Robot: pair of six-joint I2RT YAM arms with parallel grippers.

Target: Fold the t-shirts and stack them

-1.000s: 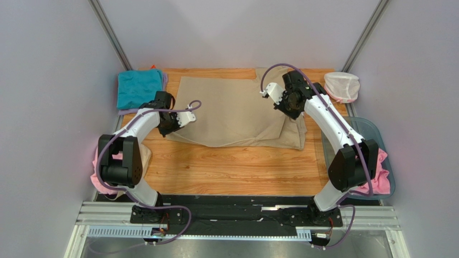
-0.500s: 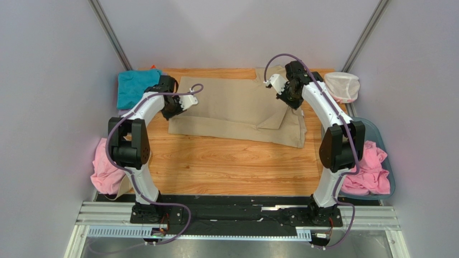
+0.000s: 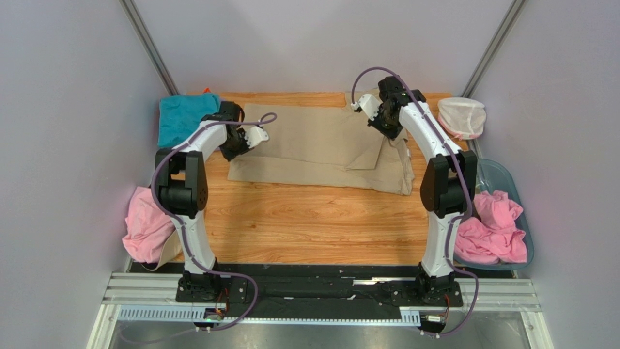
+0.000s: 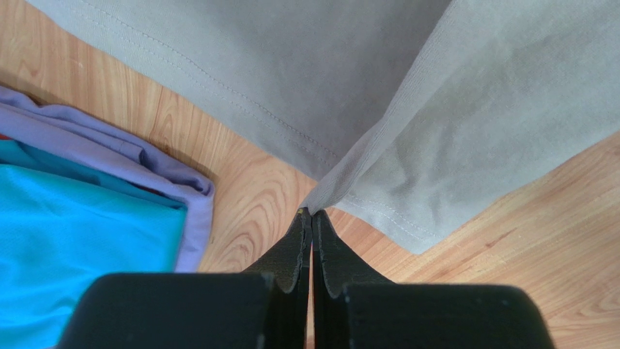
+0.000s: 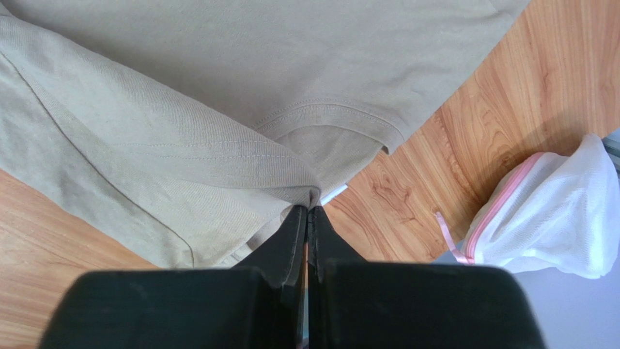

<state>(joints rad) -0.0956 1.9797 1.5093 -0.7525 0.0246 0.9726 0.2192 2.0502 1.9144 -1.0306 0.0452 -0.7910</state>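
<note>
A large tan t-shirt (image 3: 320, 149) lies across the far half of the table, partly folded over itself. My left gripper (image 4: 311, 212) is shut on a pinch of its left corner (image 4: 407, 167), held just above the wood. At the shirt's far right my right gripper (image 5: 311, 209) is shut on its edge near the collar (image 5: 320, 120). A folded teal t-shirt (image 3: 183, 116) lies on a lilac one (image 4: 109, 149) at the far left. Pink t-shirts sit in a heap at the left edge (image 3: 145, 224) and in the tub (image 3: 495, 229).
A white net pouch (image 3: 461, 116) with pink trim lies at the far right corner. A clear bluish tub (image 3: 502, 178) stands at the right edge. Grey walls close in on both sides and the back.
Both grippers have carried the tan shirt's near edge toward the back of the table, folding it over itself. The arms now reach further away from their bases.
</note>
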